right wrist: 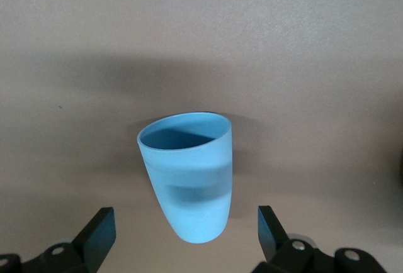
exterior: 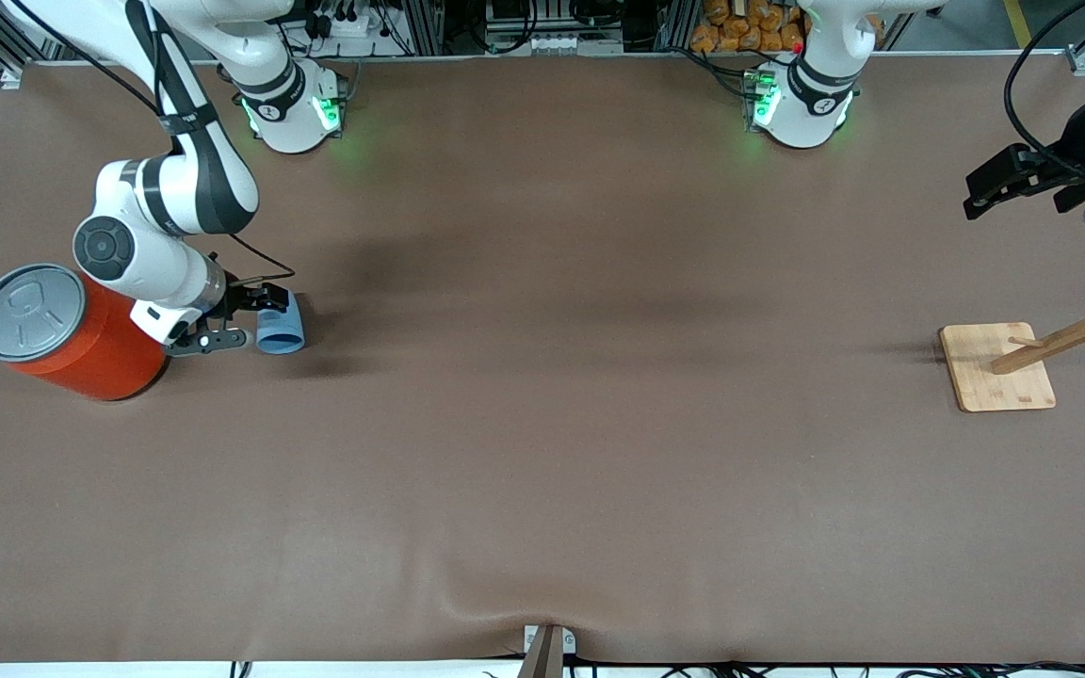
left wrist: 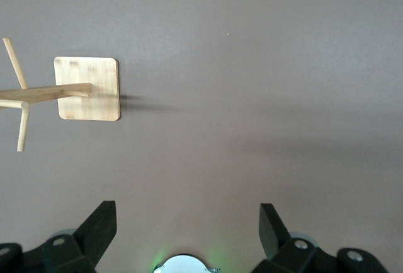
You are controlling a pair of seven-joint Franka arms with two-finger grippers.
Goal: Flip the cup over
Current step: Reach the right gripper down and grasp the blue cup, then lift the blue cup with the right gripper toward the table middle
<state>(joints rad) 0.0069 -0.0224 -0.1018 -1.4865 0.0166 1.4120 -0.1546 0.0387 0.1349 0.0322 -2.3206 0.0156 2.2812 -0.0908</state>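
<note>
Brown table cover [exterior: 542,452], rippled at its nearest edge, under workshop clutter.

We are seeing cup [exterior: 281,330] lying on its side in left part of front view, mid-height, on table [exterior: 542,424]. Can [exterior: 62,330] standing just beside it, closer to frame's left edge. Right gripper [exterior: 239,320] hovering above cup, fingers spread wide. Wooden rack [exterior: 1023,363] standing at frame's right, mid-height, well apart from cup. Left gripper [exterior: 999,188] waiting at upper right of frame, above rack, fingers spread.
</note>
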